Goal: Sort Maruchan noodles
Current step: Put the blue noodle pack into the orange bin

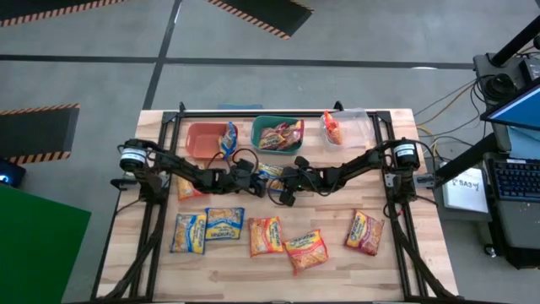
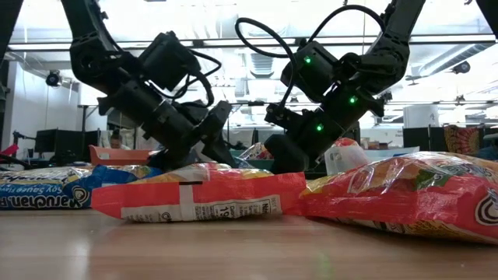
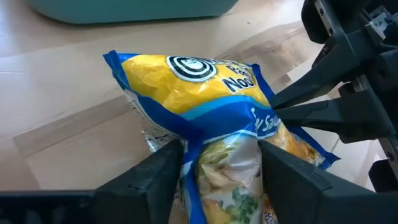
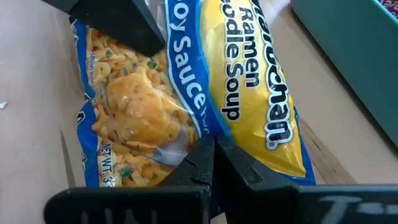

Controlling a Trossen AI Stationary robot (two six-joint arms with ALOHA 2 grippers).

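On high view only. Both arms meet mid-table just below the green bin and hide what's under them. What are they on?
Observer: One blue-and-yellow packet. The left wrist view shows it between the fingers of the left gripper, squeezed narrow where they press its two sides.
Operator: And the right side?
Observer: The right gripper has its fingers shut on that same packet, coming at it from the side opposite the left arm.
Operator: Which flavour?
Observer: The right wrist view reads "Soy Sauce" on the packet's blue band, beside "Ramen Noodle Soup" on the yellow.
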